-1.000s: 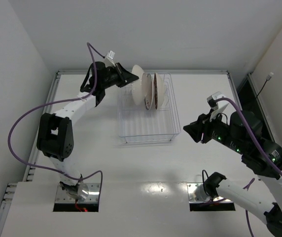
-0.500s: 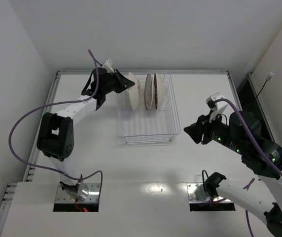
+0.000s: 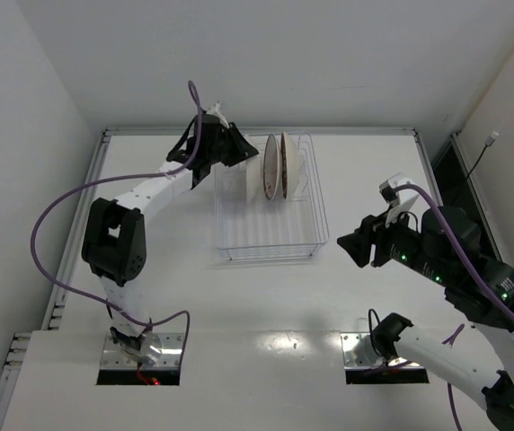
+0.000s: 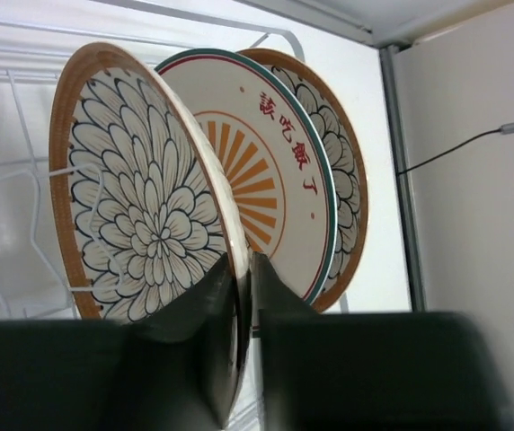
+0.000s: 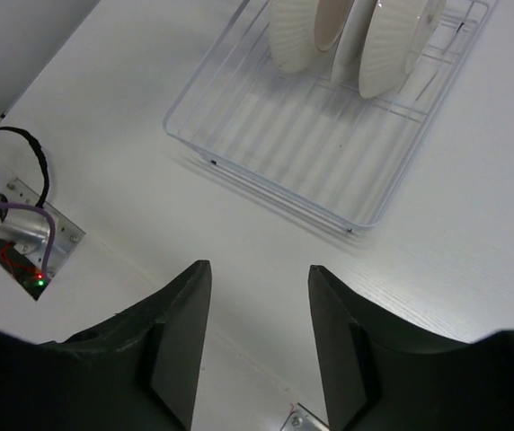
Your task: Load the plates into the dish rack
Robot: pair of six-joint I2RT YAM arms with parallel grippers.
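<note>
My left gripper [image 4: 242, 269] is shut on the upper rim of a brown-rimmed flower-pattern plate [image 4: 140, 206], held upright on edge. Close behind it stand the white sunburst plate [image 4: 275, 153] and the second brown-rimmed plate [image 4: 345, 171]. In the top view the left gripper [image 3: 250, 153] is over the far left of the dish rack [image 3: 270, 235], hiding part of its plate; the other two plates [image 3: 275, 166] stand beside it. My right gripper [image 5: 260, 268] is open and empty, above the bare table, short of the rack's [image 5: 329, 153] near corner. It also shows in the top view [image 3: 349, 244].
The rack's near half holds no plates. Thin rack tines [image 4: 23, 153] show left of the held plate. The table's raised back rim [image 3: 257, 131] runs just behind the rack. A metal mount plate with wires [image 5: 14, 229] sits at the table's near edge.
My left gripper has come down and turned with its plate, bringing it upright close beside the two standing plates. The right arm has barely moved.
</note>
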